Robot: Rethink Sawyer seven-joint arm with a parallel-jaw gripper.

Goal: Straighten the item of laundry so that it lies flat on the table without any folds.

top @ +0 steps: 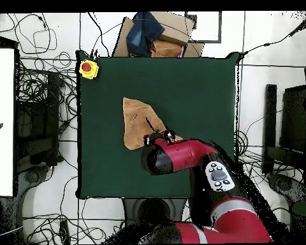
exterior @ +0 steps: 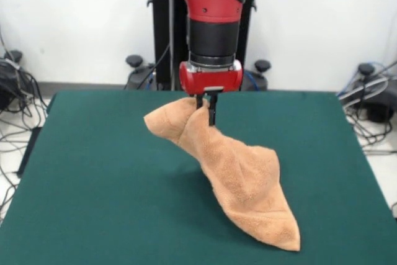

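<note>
Mid-lift: the tool [exterior: 207,105], apparently clamped on the towel [exterior: 239,172], must next drag it flat across the bench [exterior: 93,172].

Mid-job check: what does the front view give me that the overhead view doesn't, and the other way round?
Front view only: the gripper shut on the towel, one end lifted off the table, the rest draping down to a corner that rests near the front edge. Overhead only: the yellow box with a red button at a table corner, cardboard and dark cloth beyond the far edge, and the towel's outline on the table; the arm hides the grasp. Both show the tan-orange towel still folded, not flat.
</note>
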